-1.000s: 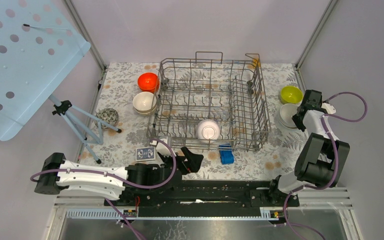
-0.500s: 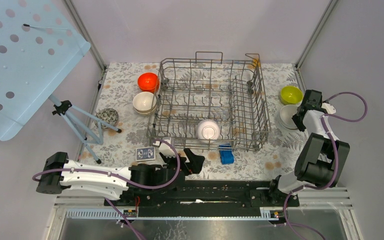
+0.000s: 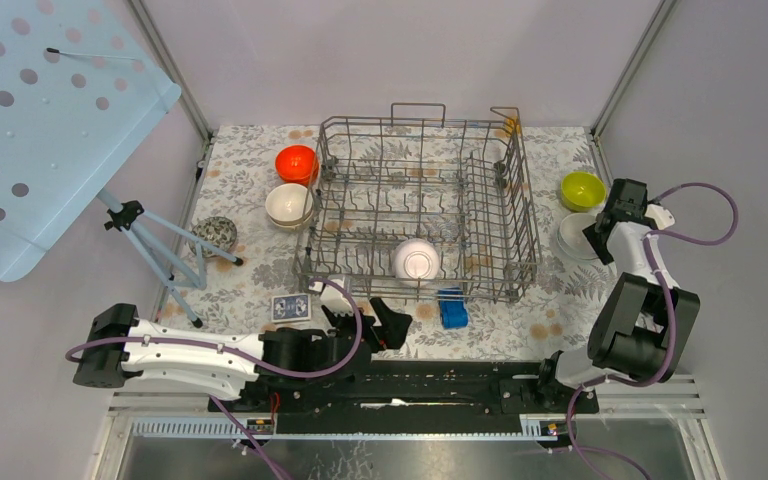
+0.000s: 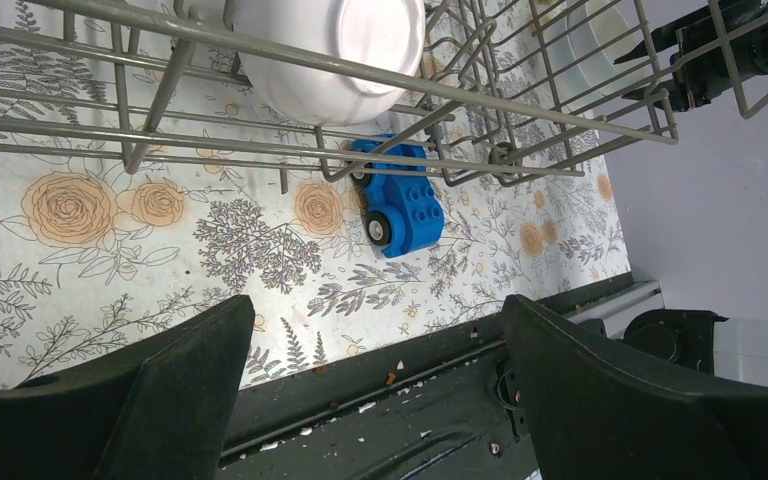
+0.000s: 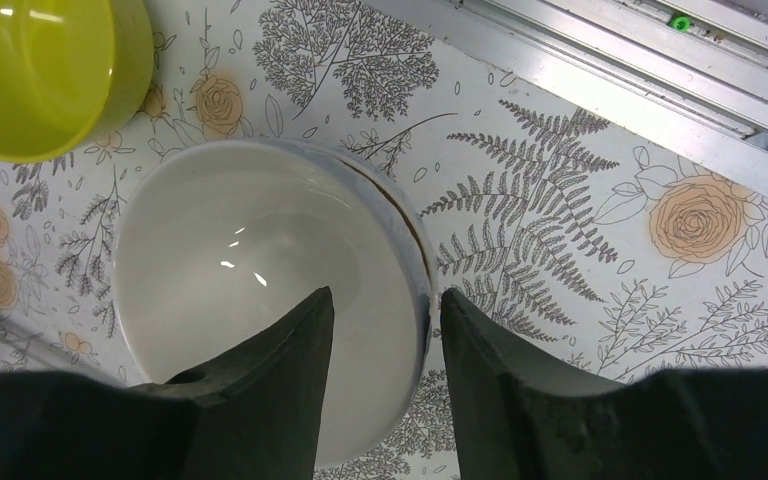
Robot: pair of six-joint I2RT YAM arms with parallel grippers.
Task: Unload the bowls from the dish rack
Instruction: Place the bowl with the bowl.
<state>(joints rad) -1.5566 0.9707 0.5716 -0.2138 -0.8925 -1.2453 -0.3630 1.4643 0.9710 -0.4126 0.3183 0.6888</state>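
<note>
The grey wire dish rack (image 3: 526, 215) stands mid-table and holds one white bowl (image 3: 416, 260) on its side near the front; the bowl also shows in the left wrist view (image 4: 325, 60) behind the rack wires (image 4: 520, 100). An orange-red bowl (image 3: 296, 163) and a beige bowl (image 3: 289, 205) sit left of the rack. A yellow-green bowl (image 3: 582, 189) and a white bowl (image 3: 572, 232) sit to its right. My right gripper (image 5: 386, 292) is open, its fingers straddling the rim of this white bowl (image 5: 230, 290) without clamping it. My left gripper (image 4: 377, 305) is open wide and empty by the table's front edge.
A blue toy car (image 3: 452, 308) lies in front of the rack, also in the left wrist view (image 4: 400, 200). A card box (image 3: 290, 306) lies near the left gripper. A speckled ball (image 3: 216, 234), a tripod (image 3: 155, 245) and a blue perforated panel (image 3: 40, 120) are at the left.
My right gripper has opened partway, showing more of the white bowl beside it. My left gripper has edged a little to the right. The bowls have not moved.
</note>
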